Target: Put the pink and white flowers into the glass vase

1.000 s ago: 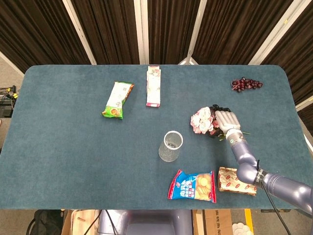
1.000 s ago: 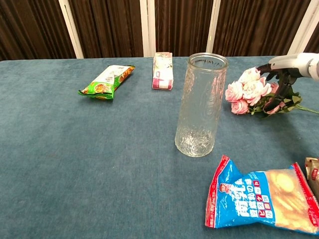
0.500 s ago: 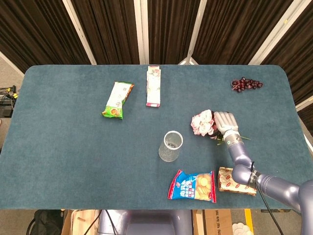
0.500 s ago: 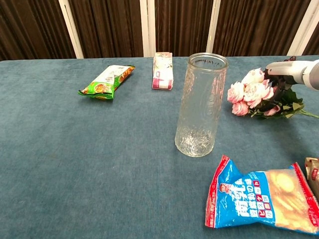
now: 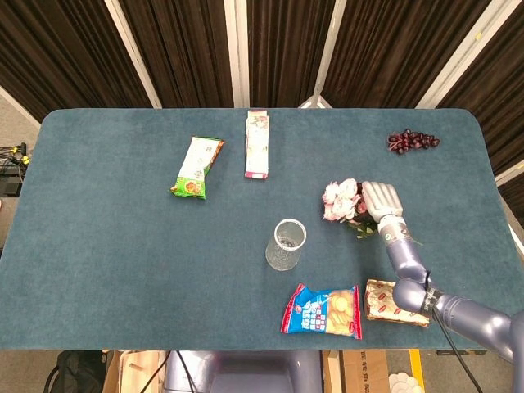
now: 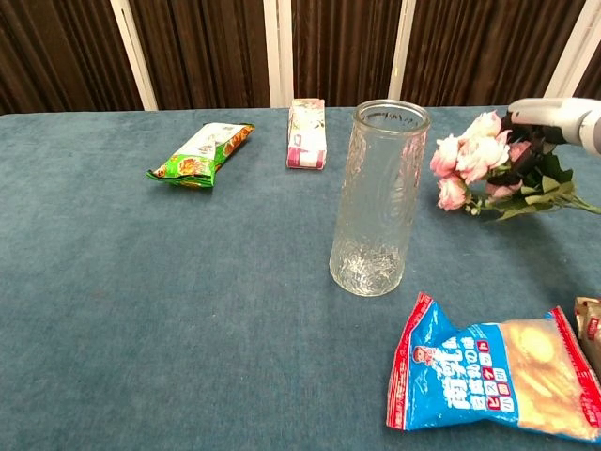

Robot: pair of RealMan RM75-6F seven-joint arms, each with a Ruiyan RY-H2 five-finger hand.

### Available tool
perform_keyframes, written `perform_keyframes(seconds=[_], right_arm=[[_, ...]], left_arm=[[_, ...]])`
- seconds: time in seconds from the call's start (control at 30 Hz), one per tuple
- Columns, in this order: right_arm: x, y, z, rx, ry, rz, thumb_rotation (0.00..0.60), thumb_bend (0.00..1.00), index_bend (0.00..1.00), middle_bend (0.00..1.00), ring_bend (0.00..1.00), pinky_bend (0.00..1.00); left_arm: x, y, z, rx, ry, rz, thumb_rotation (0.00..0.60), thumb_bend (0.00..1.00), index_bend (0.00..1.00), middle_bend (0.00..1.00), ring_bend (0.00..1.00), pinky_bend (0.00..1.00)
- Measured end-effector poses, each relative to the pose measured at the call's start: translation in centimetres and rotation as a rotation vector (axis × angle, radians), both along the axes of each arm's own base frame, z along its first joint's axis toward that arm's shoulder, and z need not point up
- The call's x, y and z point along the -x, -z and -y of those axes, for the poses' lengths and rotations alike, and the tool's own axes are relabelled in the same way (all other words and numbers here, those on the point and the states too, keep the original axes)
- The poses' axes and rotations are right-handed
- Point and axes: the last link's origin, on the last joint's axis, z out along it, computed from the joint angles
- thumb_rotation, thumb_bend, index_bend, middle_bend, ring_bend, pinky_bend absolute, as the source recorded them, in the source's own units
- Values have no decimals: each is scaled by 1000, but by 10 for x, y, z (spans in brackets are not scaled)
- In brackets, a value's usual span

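Observation:
The clear glass vase stands upright near the table's middle, empty. To its right my right hand grips the bunch of pink and white flowers by the leafy stems, and holds it lifted a little off the cloth. The blooms point left toward the vase, with a gap between them and the glass. My left hand appears in neither view.
A blue chip bag and a red-patterned packet lie at the front right, near my right arm. A green snack bag, a pink box and dark grapes lie farther back.
My right hand has closed over the stems and raised the flowers off the table; the blooms now sit higher than a second ago.

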Motion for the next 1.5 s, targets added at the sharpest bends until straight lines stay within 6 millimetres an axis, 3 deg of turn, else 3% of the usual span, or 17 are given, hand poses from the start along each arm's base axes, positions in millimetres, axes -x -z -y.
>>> perform_keyframes(seconds=[0.13, 0.43, 0.7, 0.87, 1.2, 1.5], right_arm=[[-10, -15, 0, 10, 8, 133, 600, 368, 513, 475, 598, 432], [-44, -72, -2, 92, -4, 572, 600, 369, 541, 478, 599, 432], [-88, -125, -9, 207, -35, 1121, 600, 369, 554, 483, 598, 393], [-114, -150, -24, 287, -96, 1342, 600, 370, 554, 488, 598, 388], [-156, -157, -49, 305, -108, 1503, 600, 370, 554, 494, 598, 375], [-190, -136, -62, 285, -141, 1482, 600, 369, 555, 500, 598, 375]], left_arm=[[0, -1, 0, -1, 5, 8, 600, 194, 144, 0, 0, 0], [0, -1, -1, 10, 16, 21, 600, 194, 144, 0, 0, 0], [1, -4, 3, -3, 13, 31, 600, 194, 144, 0, 0, 0], [1, -4, 4, 0, 12, 32, 600, 194, 144, 0, 0, 0], [2, -7, 7, -3, 21, 44, 600, 194, 144, 0, 0, 0], [3, -11, 10, -5, 27, 58, 600, 194, 144, 0, 0, 0]])
